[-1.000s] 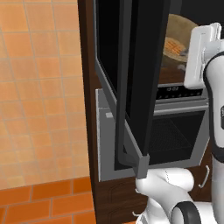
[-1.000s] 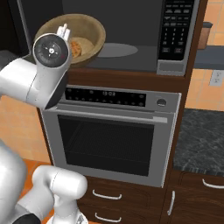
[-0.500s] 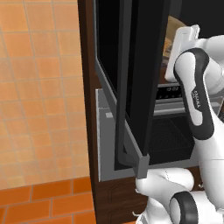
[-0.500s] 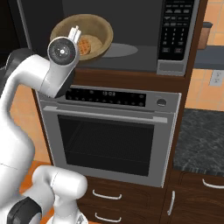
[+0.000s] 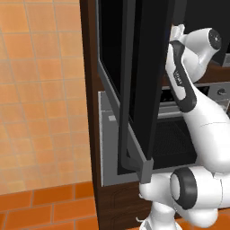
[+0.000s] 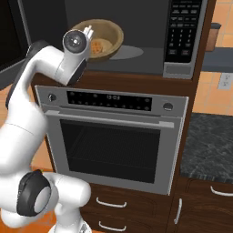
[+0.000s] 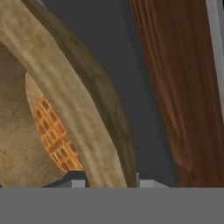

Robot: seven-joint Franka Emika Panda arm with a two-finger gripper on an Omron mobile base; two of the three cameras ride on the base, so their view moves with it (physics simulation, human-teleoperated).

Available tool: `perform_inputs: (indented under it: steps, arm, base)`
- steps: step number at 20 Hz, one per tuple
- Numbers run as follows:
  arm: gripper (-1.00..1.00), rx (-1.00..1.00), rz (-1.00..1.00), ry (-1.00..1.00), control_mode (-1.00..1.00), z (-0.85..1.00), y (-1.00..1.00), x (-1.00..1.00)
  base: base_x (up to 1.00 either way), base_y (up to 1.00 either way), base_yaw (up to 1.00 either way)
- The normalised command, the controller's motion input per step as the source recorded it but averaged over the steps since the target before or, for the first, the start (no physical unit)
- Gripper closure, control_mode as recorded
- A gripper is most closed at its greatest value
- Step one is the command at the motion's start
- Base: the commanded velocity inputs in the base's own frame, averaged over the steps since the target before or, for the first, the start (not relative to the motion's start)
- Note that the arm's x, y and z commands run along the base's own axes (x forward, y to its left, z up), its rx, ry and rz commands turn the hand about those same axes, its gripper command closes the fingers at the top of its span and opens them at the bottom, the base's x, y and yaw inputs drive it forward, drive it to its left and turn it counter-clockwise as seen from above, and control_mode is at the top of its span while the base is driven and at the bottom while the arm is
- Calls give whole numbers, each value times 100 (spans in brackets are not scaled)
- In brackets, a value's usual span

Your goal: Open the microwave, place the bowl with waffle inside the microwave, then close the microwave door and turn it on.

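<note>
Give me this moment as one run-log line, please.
door: microwave door open | bowl with waffle inside microwave | end effector closed on bowl rim | door not yet closed

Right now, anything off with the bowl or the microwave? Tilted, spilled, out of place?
Nothing spilled. The bowl sits in the microwave mouth, tipped toward the claw, which is clamped on its rim. The waffle lies inside the bowl. The door stands wide open. That tilt looks like part of the carry, not a fault.

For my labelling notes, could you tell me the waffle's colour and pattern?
The waffle is golden-orange with a square grid, clearest in the hand view.
</note>
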Motion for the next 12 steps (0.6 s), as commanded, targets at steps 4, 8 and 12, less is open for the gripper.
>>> perform_inputs:
  steps: [4, 8, 12]
  arm:
    - [100, 0, -2, 5, -100, 0, 0, 79]
    - [100, 0, -2, 4, -100, 0, 0, 77]
    - [100, 0, -2, 2, -100, -1, -5, 80]
  base:
    - [0, 0, 0]
    - [0, 0, 0]
    - [0, 0, 0]
